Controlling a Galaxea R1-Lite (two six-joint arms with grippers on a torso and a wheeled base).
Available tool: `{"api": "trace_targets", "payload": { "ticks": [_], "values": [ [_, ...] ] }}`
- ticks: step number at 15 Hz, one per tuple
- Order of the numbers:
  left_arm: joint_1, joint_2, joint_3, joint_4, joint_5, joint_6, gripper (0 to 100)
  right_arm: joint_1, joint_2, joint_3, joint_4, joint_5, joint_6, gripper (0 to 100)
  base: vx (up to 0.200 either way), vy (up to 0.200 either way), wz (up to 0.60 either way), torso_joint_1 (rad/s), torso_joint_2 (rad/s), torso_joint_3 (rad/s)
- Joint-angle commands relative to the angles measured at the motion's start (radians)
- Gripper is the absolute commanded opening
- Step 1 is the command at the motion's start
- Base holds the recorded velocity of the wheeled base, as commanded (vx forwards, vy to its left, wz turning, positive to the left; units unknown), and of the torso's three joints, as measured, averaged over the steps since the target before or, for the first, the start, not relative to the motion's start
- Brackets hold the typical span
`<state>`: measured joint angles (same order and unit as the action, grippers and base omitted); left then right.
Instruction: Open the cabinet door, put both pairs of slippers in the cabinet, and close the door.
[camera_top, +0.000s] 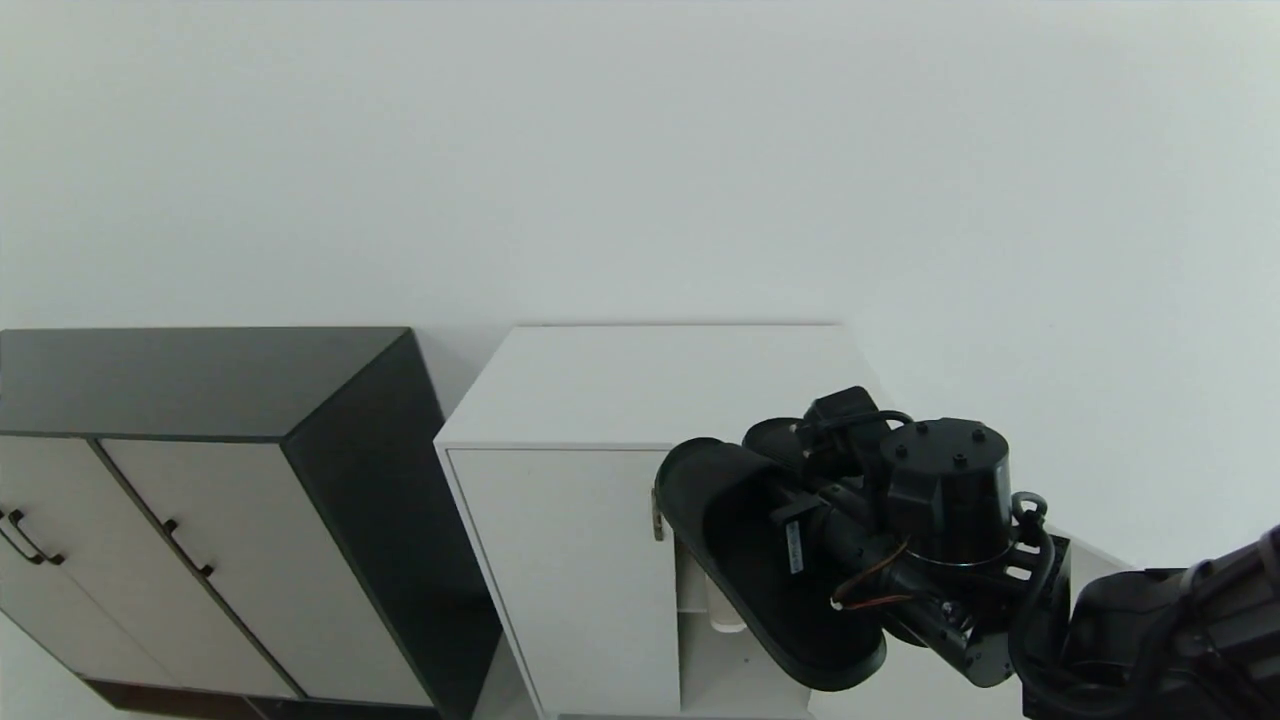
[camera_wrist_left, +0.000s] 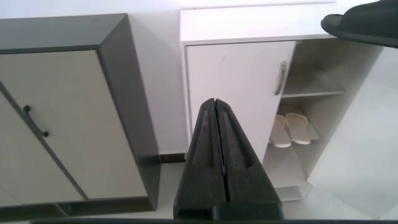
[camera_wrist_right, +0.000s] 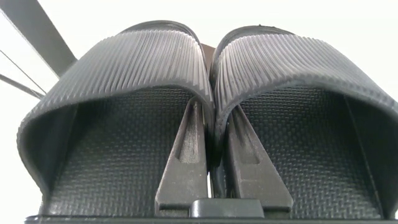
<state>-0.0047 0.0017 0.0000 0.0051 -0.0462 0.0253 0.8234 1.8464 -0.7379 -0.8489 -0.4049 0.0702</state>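
A pair of black slippers (camera_top: 740, 540) hangs in the air before the white cabinet (camera_top: 650, 380), level with its top edge. My right gripper (camera_wrist_right: 208, 124) is shut on the pair's two adjoining inner walls, its fingers (camera_wrist_right: 183, 162) reaching into the slippers (camera_wrist_right: 124, 93). The cabinet's right half (camera_wrist_left: 323, 93) stands open and shows its shelves, while the left door (camera_top: 570, 570) is closed. Inside, on a lower shelf, lies a pair of white slippers (camera_wrist_left: 292, 129). My left gripper (camera_wrist_left: 214, 106) is shut and empty, held back from the closed door (camera_wrist_left: 239, 87).
A dark cabinet (camera_top: 200, 380) with pale doors and black handles stands just left of the white one, against the white wall. The floor in front of both cabinets is light and bare.
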Motion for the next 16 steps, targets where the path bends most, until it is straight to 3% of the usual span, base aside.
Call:
{"api": "trace_targets", "payload": {
  "ticks": [1, 16],
  "values": [
    [0.0, 0.0, 0.0, -0.001, 0.0, -0.001, 0, -0.003, 0.008, 0.003, -0.01, 0.0, 0.0, 0, 0.0, 0.0, 0.0, 0.0, 0.0, 0.0],
    [0.0, 0.0, 0.0, -0.002, 0.0, -0.001, 0, -0.026, 0.019, 0.034, -0.075, 0.0, 0.002, 0, 0.0, 0.0, 0.0, 0.0, 0.0, 0.0]
  ]
}}
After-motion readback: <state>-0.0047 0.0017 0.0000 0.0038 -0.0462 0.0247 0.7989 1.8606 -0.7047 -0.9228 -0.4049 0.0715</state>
